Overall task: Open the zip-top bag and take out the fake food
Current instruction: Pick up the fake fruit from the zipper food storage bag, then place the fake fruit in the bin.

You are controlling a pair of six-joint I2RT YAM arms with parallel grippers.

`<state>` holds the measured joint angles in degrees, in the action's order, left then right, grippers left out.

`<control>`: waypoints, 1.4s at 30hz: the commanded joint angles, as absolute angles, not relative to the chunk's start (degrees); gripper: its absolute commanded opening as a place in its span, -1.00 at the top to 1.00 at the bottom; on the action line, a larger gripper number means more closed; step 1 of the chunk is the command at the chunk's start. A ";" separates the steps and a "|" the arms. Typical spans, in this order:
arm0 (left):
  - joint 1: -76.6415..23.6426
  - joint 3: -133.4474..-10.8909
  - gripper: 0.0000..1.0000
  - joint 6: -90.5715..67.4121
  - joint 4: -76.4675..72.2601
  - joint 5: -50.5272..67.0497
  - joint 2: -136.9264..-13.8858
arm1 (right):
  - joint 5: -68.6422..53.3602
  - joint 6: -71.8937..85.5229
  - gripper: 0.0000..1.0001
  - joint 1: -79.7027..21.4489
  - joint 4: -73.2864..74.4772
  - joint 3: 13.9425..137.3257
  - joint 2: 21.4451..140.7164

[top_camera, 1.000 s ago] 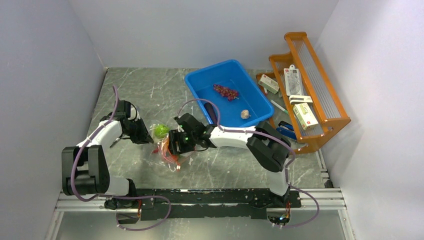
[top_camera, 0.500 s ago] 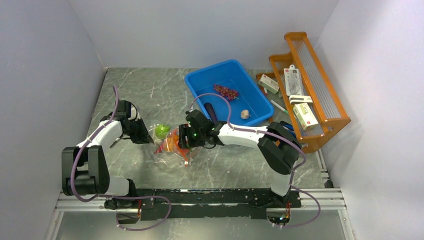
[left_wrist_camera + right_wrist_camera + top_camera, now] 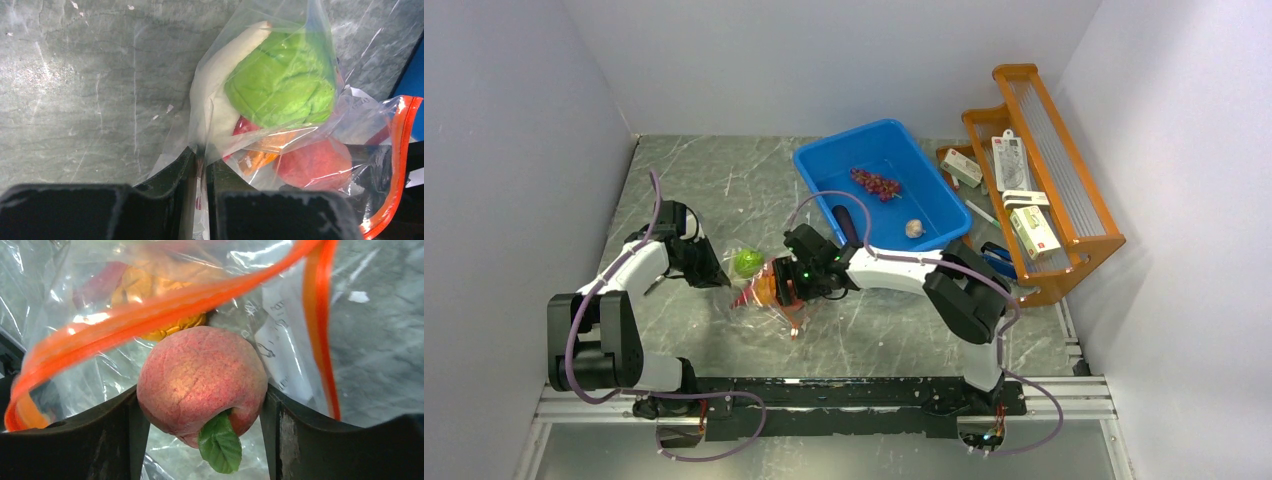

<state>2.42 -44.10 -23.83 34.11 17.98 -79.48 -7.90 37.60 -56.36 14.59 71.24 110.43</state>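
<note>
Pinches film of the zip-top bag (image 3: 764, 293) in the clenched left hand (image 3: 200, 170), centre-left of the overhead view; grasps the peach (image 3: 200, 375) with the right hand (image 3: 200, 402) at the mouth. Risks snagging it on the zip strip (image 3: 150, 310), dragging the bag.

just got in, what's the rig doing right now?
Emptying a bag of toy food. The left gripper pinches the bag's plastic edge to hold it. The right gripper is in the bag's open mouth with the peach between its jaws. The green ball and an orange piece are in the bag; grapes, a beige bulb and a dark purple piece lie in the blue bin.
</note>
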 commanded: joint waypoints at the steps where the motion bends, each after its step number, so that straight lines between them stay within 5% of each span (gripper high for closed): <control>1: 2.07 -44.25 0.59 -23.73 33.89 16.74 -78.86 | -3.19 37.58 -0.06 -56.34 14.68 69.13 104.67; 29: 2.09 -44.45 0.51 -24.43 34.33 14.49 -75.72 | 13.32 39.95 0.05 -56.71 11.38 61.22 85.21; 39: 2.11 -45.18 0.19 -24.96 35.07 12.37 -71.51 | 27.83 33.60 0.06 -56.82 10.42 58.73 73.11; 42: 2.11 -45.03 -0.21 -25.36 35.11 11.08 -69.44 | 32.95 30.10 0.06 -56.71 10.24 58.19 70.52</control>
